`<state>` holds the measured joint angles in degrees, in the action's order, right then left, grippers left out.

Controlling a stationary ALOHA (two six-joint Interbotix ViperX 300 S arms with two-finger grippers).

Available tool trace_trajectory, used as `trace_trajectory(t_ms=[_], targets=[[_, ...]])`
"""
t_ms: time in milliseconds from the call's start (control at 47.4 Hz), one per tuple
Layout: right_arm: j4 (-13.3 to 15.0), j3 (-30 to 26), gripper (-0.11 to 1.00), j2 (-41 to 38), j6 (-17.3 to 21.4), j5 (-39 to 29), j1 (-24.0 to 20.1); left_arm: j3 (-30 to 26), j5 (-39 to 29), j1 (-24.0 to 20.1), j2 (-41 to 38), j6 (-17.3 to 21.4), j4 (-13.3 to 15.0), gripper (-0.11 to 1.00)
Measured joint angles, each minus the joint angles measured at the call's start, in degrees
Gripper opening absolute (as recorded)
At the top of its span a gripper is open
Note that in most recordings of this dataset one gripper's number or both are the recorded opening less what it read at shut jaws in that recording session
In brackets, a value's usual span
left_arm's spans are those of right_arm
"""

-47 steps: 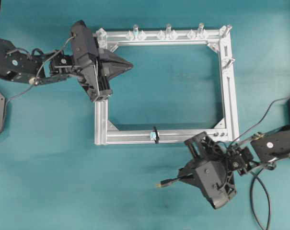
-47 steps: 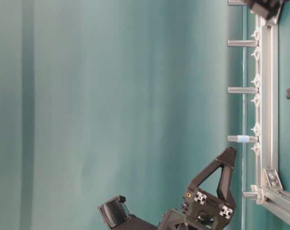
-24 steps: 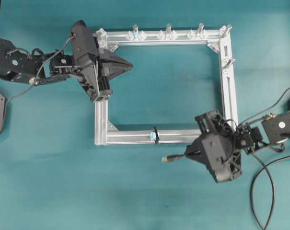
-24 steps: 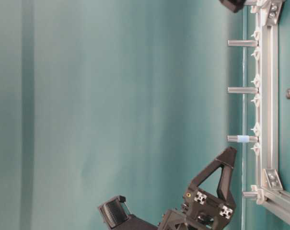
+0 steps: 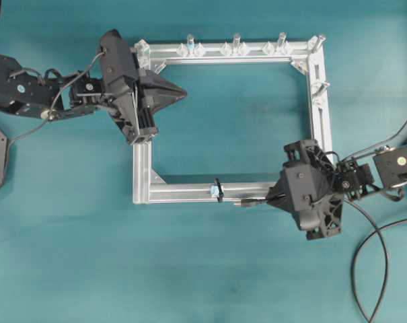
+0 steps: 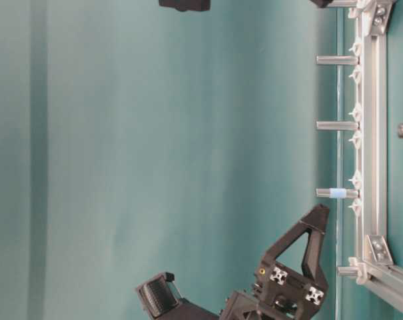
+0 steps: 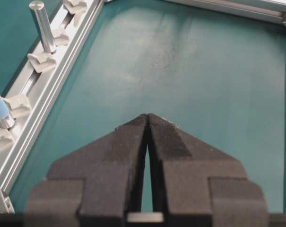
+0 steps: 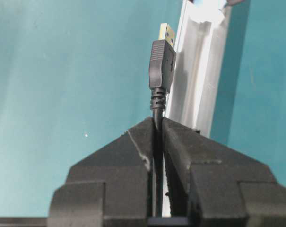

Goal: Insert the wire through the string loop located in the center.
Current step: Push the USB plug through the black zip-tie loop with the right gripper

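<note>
Since a second ago the right hand point(image 5: 269, 196) has swung up from the open worktop point(image 5: 210, 269) below the frame point(image 5: 321, 121) to the frame's lower right corner, carrying the wire point(image 8: 158, 130) with it. Its plug point(image 5: 247, 200) now lies along the lower bar, pointing left towards the string loop point(image 5: 218, 190) and stopping a little short of it. The left hand point(image 5: 179, 92) has kept its place over the upper left corner of the frame.

Seen from the right wrist, the two fingers point(image 8: 128, 156) are pinched nearly together on the wire just behind the plug's ribbed collar. The plug stands straight out ahead of them, its gold metal tip foremost, just beside the pale frame bar on its right. The rest of the wire trails back from the right arm and curls down across the worktop at the right edge of the overhead view.

The string loop wraps the lower bar near its middle, a small black ring with a pale blue piece beside it. Nothing is through it yet.

The left hand is closed with nothing between its fingers point(image 7: 128, 142); their tips meet over the bare teal surface inside the frame. Beside it, upright pegs point(image 7: 41, 23) stand in brackets along the frame's rail.
</note>
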<state>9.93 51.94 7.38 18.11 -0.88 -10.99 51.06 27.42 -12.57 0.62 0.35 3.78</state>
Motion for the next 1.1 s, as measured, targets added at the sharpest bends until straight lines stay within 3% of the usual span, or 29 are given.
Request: trace_trajectory(t_ms=[1096], targets=[[0.0,0.79,0.08,1.23,0.09,0.53,2.99,0.0,0.0,0.26,0.0,0.0,0.0,0.0]])
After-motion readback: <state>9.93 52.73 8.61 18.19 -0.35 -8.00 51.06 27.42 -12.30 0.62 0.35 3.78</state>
